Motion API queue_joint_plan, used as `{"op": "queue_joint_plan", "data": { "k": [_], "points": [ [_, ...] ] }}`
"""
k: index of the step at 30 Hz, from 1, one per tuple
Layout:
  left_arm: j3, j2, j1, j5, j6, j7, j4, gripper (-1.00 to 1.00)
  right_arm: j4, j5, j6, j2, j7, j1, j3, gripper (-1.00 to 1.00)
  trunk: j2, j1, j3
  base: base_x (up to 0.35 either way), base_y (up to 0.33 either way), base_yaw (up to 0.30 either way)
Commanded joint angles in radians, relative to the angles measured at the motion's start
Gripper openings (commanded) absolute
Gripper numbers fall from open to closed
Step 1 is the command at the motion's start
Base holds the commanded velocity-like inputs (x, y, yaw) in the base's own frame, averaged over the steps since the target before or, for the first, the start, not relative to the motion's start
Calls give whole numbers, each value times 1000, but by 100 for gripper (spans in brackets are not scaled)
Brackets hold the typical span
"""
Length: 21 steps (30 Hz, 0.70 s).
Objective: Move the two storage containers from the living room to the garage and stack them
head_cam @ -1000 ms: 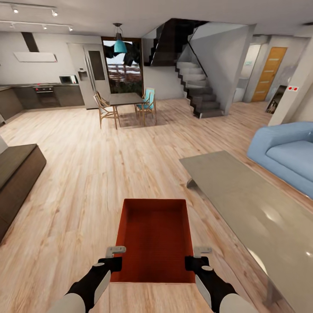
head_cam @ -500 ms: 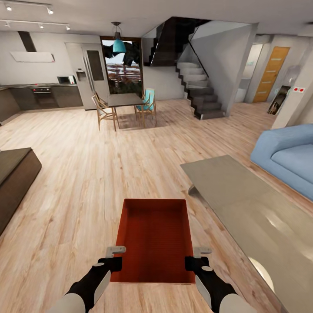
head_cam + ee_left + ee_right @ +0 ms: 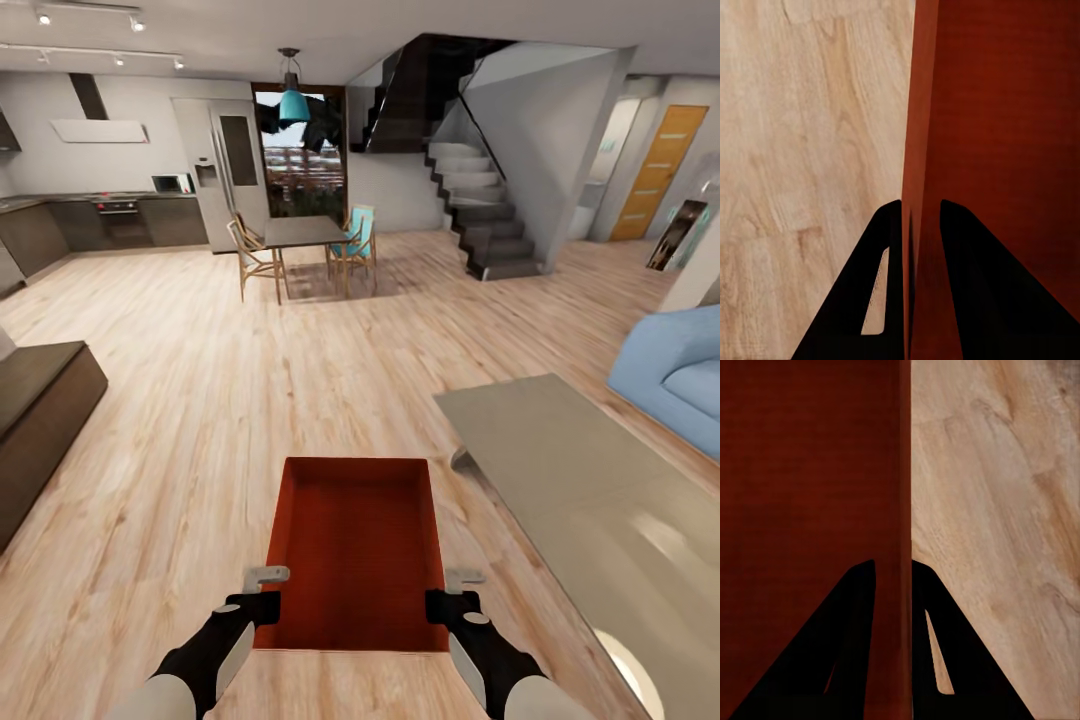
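One orange-red storage container (image 3: 355, 550) hangs level in front of me above the light wood plank floor (image 3: 200, 450) of the living room. My left gripper (image 3: 262, 600) is shut on its left side wall and my right gripper (image 3: 445, 600) on its right side wall. In the left wrist view the fingers of the left gripper (image 3: 921, 206) pinch the thin red wall of the container (image 3: 1005, 112). The right wrist view shows the right gripper (image 3: 892, 562) clamped the same way on the container (image 3: 802, 465). The second container is out of view.
A long grey coffee table (image 3: 590, 500) lies close on the right, with a blue sofa (image 3: 680, 380) beyond it. A dark low cabinet (image 3: 40, 400) stands at the left. Ahead are a dining table (image 3: 300, 235), a staircase (image 3: 490, 220) and an orange door (image 3: 655, 170).
The whole view has shifted, so the camera has moved: the room slid right and the coffee table comes closer. Container and both grippers keep the same place in the picture.
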Motion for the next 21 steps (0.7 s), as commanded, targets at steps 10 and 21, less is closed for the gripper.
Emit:
{"op": "queue_joint_plan", "data": {
  "k": [10,21],
  "points": [
    [-12,4,0,-6,7,10,1,-100,-60,19,1,-24,-34,-1,-5,-100,-2,1,-2,339,0,177],
    [-12,5,0,-6,7,10,1,-100,-60,19,1,-24,-34,-1,-5,-100,-2,1,-2,339,0,8]
  ]
}}
